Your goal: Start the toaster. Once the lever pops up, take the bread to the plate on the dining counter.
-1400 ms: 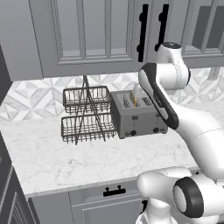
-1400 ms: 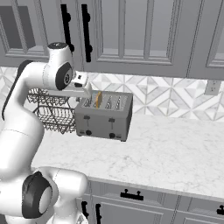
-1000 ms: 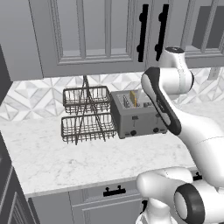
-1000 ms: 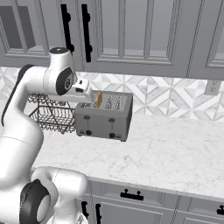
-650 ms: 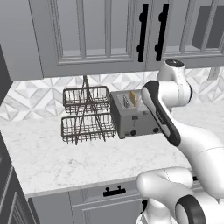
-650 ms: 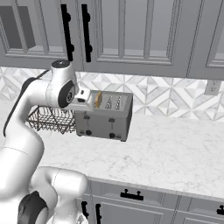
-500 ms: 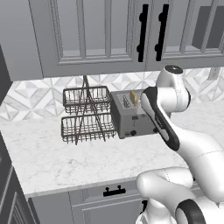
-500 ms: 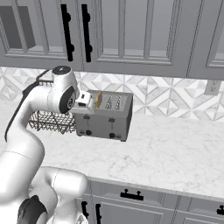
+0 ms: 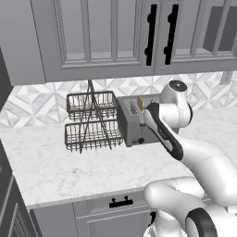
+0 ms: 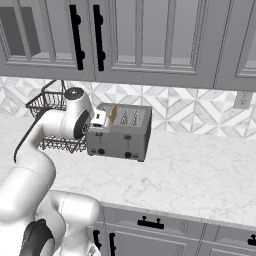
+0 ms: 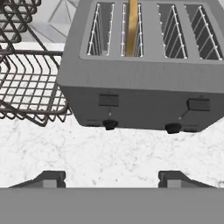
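Gripper point(image 11: 111, 177) wide apart, holding nothing, hovering before toaster point(image 11: 144, 70) front. Bread point(image 11: 132, 26) upright in second slot from left, top sticking out. Wire rack point(image 11: 26, 83) at toaster's 9 o'clock, just beside. Both on marble counter point(image 11: 109, 153).

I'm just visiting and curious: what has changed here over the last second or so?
The arm has swung down and forward, bringing its end effector from above the toaster to its front, near the levers. It grips nothing. The bread still stands in its slot, and the wire basket rack and toaster have not moved.
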